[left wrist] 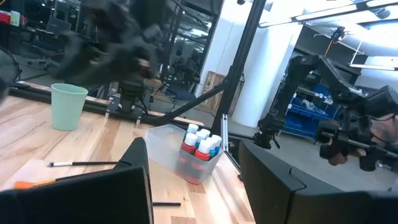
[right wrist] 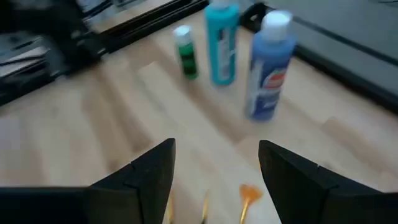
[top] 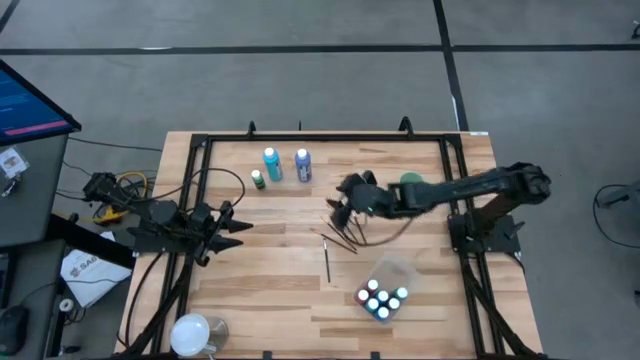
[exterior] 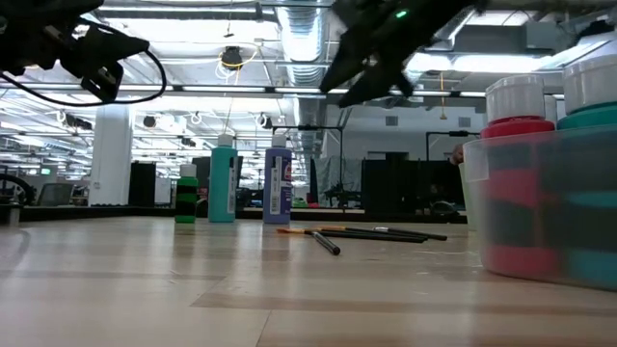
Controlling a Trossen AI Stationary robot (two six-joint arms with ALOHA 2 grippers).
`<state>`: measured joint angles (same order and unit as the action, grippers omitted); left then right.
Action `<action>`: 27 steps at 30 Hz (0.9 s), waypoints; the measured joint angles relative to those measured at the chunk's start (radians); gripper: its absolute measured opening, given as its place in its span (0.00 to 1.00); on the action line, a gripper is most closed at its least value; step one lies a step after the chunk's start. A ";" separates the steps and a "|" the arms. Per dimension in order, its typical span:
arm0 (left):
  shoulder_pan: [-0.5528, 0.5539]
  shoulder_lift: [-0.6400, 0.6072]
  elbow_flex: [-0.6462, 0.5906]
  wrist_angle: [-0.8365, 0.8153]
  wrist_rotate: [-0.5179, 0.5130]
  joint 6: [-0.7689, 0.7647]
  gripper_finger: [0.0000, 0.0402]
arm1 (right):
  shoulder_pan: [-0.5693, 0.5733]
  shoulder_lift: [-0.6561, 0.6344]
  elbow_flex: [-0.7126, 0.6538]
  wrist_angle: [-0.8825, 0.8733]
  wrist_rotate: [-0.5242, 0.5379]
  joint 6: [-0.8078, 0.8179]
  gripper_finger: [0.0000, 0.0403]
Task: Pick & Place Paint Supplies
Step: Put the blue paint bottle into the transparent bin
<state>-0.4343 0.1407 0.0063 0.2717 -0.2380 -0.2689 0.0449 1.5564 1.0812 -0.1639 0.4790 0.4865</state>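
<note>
Wood table [top: 270, 300] in a dark frame, grey floor around it, industrial hall behind in the low view.

Right gripper [top: 345, 203] is out over the table middle, above the brushes [top: 345, 238], clear of the surface. Its fingers [right wrist: 149, 171] are spread wide in the right wrist view, nothing between them, touching nothing. An orange brush tip [right wrist: 249, 194] lies on the wood below the gap.

Left gripper [top: 232, 228] sits at the left side of the table, pointing toward the middle. Fingers [left wrist: 137, 162] are apart, empty.

Three bottles stand upright near the far edge, close together but not touching: small green bottle [top: 257, 179], teal bottle [top: 271, 164], blue bottle [top: 303, 165] with a white cap. The low view shows the same row.

Brushes lie in a loose fan at the centre, crossing each other; one brush [top: 326, 262] lies alone just nearer, apart from the pile.

Clear tub [top: 388, 283] is at the near right, well apart from the standing bottles. Inside it stand small bottles [top: 381, 298], packed together, upright, with white caps. Count is unclear, roughly six or seven caps showing. The tub's near part holds the bottles; the far part looks bare.

Green cup [left wrist: 68, 106] stands upright by the right arm, far right side; its contents cannot be told. A white round thing [top: 190, 333] sits at the near left corner.
</note>
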 joint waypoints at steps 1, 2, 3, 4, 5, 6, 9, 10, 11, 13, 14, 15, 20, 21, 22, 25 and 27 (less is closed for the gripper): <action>0.000 0.002 0.000 -0.006 0.001 0.000 0.33 | -0.020 0.031 0.031 0.004 -0.013 -0.012 0.56; 0.000 0.005 0.000 -0.004 0.001 0.000 0.33 | -0.039 0.064 0.060 0.003 -0.028 -0.027 0.55; 0.000 0.011 0.000 0.001 -0.001 0.000 0.33 | -0.055 0.097 0.092 0.002 -0.044 -0.045 0.56; 0.000 0.016 0.000 0.005 -0.002 0.000 0.33 | -0.069 0.127 0.123 0.002 -0.064 -0.063 0.56; 0.000 0.019 0.000 -0.001 0.000 0.000 0.33 | -0.081 0.155 0.156 -0.007 -0.087 -0.079 0.56; 0.000 0.021 0.000 -0.001 0.002 0.001 0.33 | -0.090 0.183 0.195 -0.004 -0.106 -0.097 0.56; 0.000 0.029 0.000 0.005 0.001 0.001 0.33 | -0.109 0.264 0.319 -0.034 -0.140 -0.156 0.56; 0.000 0.030 0.000 0.005 0.001 0.001 0.33 | -0.116 0.291 0.363 -0.051 -0.139 -0.175 0.56; 0.000 0.030 0.000 0.006 0.001 0.001 0.33 | -0.125 0.314 0.407 -0.070 -0.139 -0.192 0.56; 0.000 0.034 0.000 0.008 0.001 0.001 0.33 | -0.148 0.344 0.490 -0.127 -0.139 -0.206 0.57; 0.000 0.035 0.000 0.007 0.001 0.001 0.33 | -0.161 0.360 0.530 -0.151 -0.138 -0.206 0.58; 0.000 0.036 0.000 0.009 0.001 0.001 0.33 | -0.175 0.373 0.566 -0.170 -0.138 -0.206 0.59; 0.000 0.038 0.000 0.015 0.000 0.001 0.33 | -0.245 0.380 0.629 -0.263 -0.137 -0.182 0.66; 0.000 0.038 0.000 0.015 0.000 0.002 0.33 | -0.257 0.380 0.629 -0.268 -0.138 -0.170 0.66; 0.000 0.038 0.000 0.015 0.000 0.001 0.33 | -0.268 0.380 0.629 -0.271 -0.142 -0.160 0.67; 0.000 0.038 0.000 0.017 0.000 0.002 0.33 | -0.294 0.382 0.627 -0.273 -0.196 -0.141 0.67; 0.000 0.038 0.000 0.019 0.000 0.002 0.33 | -0.296 0.390 0.629 -0.265 -0.215 -0.138 0.67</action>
<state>-0.4343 0.1787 0.0063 0.2905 -0.2381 -0.2672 -0.2514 1.9464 1.7097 -0.4291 0.2642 0.3489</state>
